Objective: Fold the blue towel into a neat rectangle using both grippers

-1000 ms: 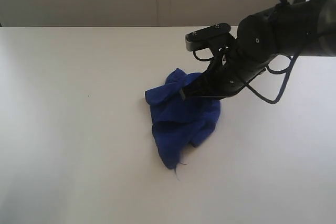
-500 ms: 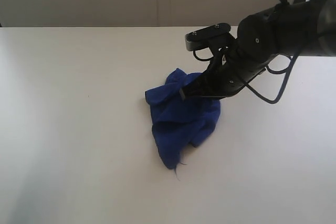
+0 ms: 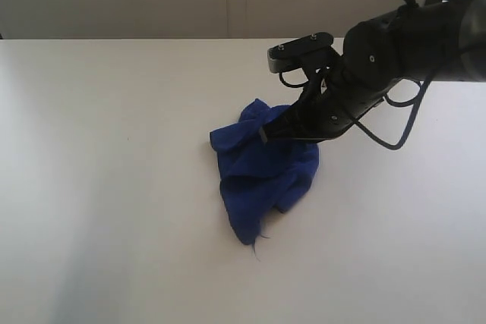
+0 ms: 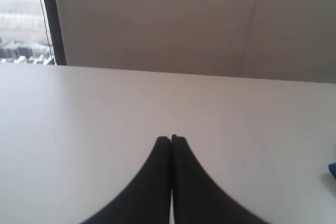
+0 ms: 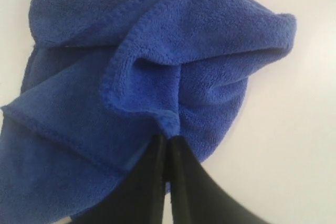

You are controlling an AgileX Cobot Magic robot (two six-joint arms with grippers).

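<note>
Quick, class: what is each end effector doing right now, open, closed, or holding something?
Left end effector: closed, holding nothing.
Right end effector: closed, pinching a fold of the blue towel.

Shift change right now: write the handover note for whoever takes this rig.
Left gripper: jaws shut, holding nothing, above bare table, off to the side of the towel.
Right gripper: jaws shut, pinching a hemmed fold of the towel.
Towel: crumpled in a heap mid-table, not spread out.
Done: one pinch taken; no fold made.
Left: spread the towel flat, take a second edge with the left gripper, fold into a neat rectangle.
</note>
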